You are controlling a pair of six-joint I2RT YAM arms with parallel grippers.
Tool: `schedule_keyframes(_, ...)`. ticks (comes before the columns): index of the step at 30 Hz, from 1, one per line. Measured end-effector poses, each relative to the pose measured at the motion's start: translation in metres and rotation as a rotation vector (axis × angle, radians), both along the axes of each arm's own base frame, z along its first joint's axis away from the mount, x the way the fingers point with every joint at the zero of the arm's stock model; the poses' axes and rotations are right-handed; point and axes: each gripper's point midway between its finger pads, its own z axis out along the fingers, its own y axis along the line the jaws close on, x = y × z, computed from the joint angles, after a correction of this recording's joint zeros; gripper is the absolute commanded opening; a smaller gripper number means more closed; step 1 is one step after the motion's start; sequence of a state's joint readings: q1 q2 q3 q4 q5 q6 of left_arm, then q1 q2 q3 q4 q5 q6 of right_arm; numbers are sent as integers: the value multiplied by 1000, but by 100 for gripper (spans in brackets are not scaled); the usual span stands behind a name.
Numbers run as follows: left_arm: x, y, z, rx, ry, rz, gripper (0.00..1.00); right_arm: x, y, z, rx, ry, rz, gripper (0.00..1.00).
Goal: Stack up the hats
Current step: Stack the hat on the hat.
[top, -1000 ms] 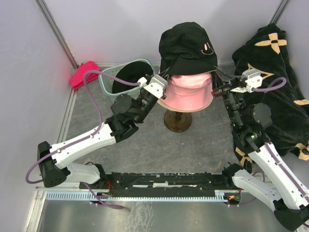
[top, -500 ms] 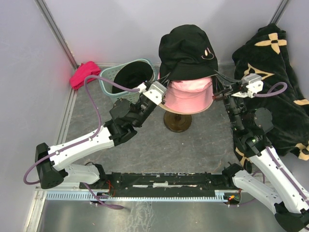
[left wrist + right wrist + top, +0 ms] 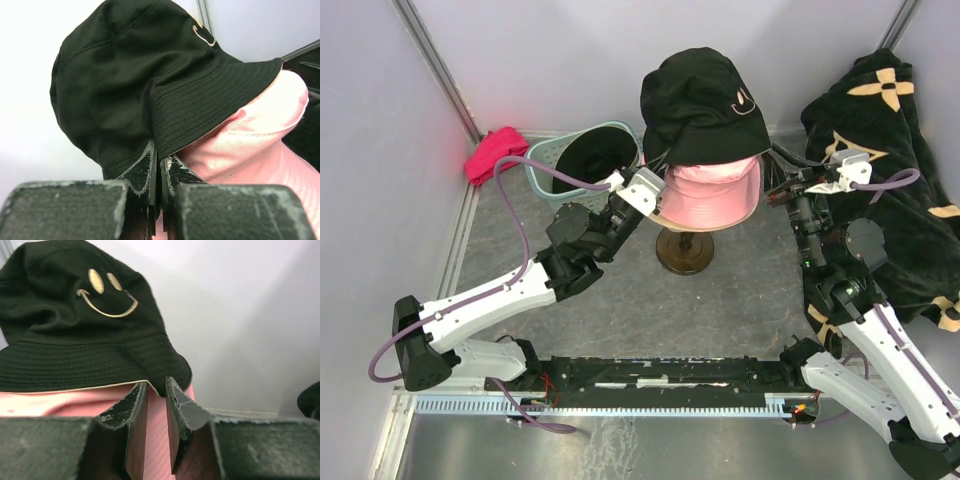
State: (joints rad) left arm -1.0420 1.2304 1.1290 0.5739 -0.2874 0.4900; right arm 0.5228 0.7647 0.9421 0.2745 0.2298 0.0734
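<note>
While left tool pinches black hat brim, right tool parted just below.

We are looking into a robot test cell in a lab: plain pale lilac wall panels are meeting at bare metal corner struts, and two white-and-black robot arms are sitting bolted to a black base plate beside a ribbed aluminium rail, trailing purple cables over a grey tabletop.

White-and-black arms trail mauve cables — black fingers look chipped, perhaps scuffed.
</note>
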Motion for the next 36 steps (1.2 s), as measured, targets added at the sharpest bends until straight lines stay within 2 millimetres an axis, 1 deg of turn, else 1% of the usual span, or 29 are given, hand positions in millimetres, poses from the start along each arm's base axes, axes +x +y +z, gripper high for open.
schedule_keyframes(2,2,2,0,0,0,9,3,1,-6,-2,11,15,-27,28)
schedule_keyframes(3,3,4,0,-2,3,19,3,2,-13,-4,19,27,-60,28)
schedule_keyframes(5,6,12,3,-15,5,44,3,4,-34,-7,47,49,-149,29)
schedule_keyframes(7,8,18,6,-24,6,61,3,0,-47,-6,82,57,-196,30)
schedule_keyframes(11,8,19,5,-23,10,67,3,-9,-61,-5,177,74,-228,32)
schedule_keyframes(14,8,19,5,-21,12,67,3,-13,-66,1,280,108,-221,34)
schedule_keyframes(17,8,19,5,-20,12,67,3,-13,-63,11,419,147,-183,37)
schedule_keyframes(19,8,19,5,-20,12,67,3,-12,-59,14,519,173,-143,38)
schedule_keyframes(26,8,18,4,-13,11,65,3,-10,-43,12,817,268,-12,40)
schedule_keyframes(29,8,18,3,-8,12,63,3,-6,-32,12,950,309,67,40)
schedule_keyframes(36,7,19,4,-7,11,63,3,7,-4,8,1128,409,199,41)
